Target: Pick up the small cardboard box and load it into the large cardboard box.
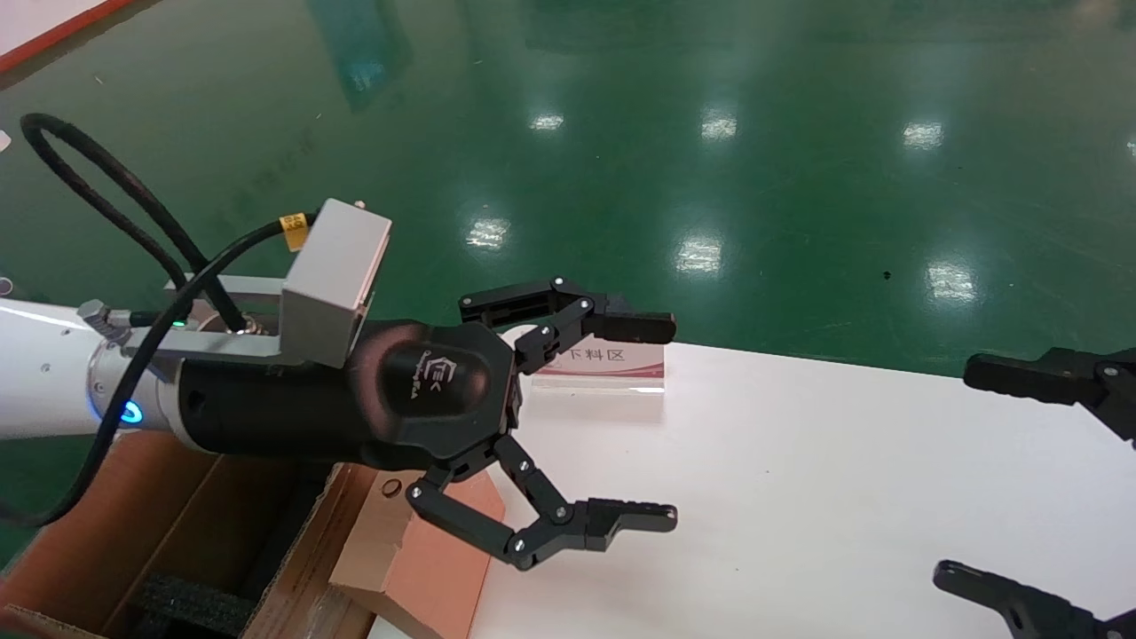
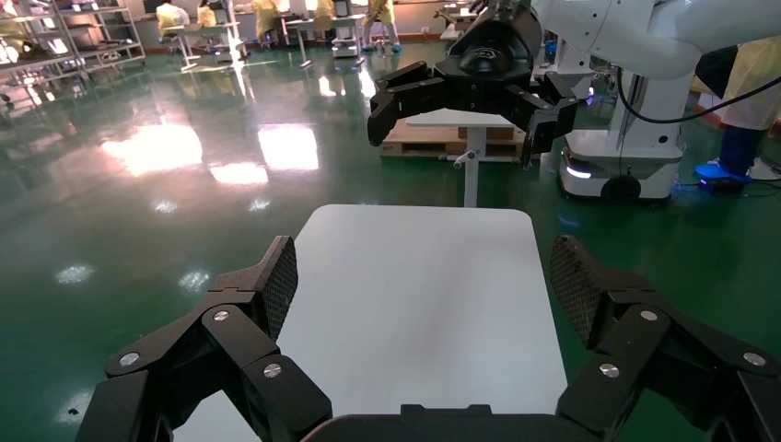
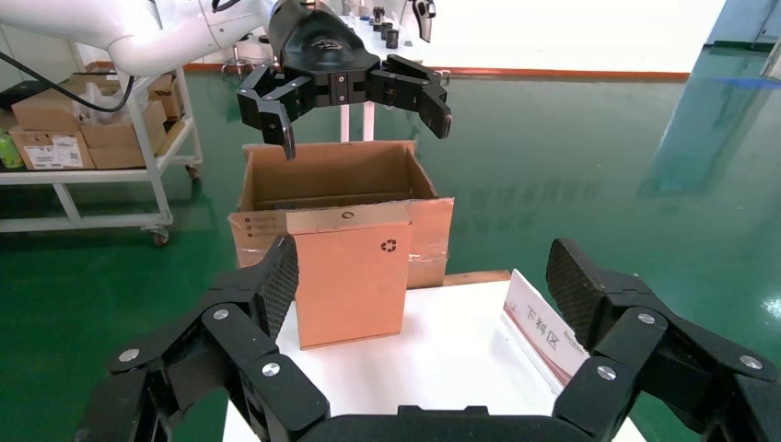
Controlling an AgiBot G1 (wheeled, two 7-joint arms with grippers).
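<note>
The small cardboard box (image 1: 426,568) stands upright at the left end of the white table (image 1: 799,488), its recycling symbol facing the right wrist view (image 3: 350,276). The large cardboard box (image 1: 98,532) stands open just beyond it, its rim above table level, also in the right wrist view (image 3: 332,180); black foam (image 1: 191,603) lies inside. My left gripper (image 1: 652,422) is open and empty, hovering above and slightly past the small box; it also shows in the right wrist view (image 3: 345,92). My right gripper (image 1: 967,479) is open and empty over the table's right end, facing the small box.
A white label stand (image 1: 612,364) with red print sits at the table's far edge, also in the right wrist view (image 3: 543,327). Green floor surrounds the table. A trolley with boxes (image 3: 74,138) and another robot's base (image 2: 626,157) stand farther off.
</note>
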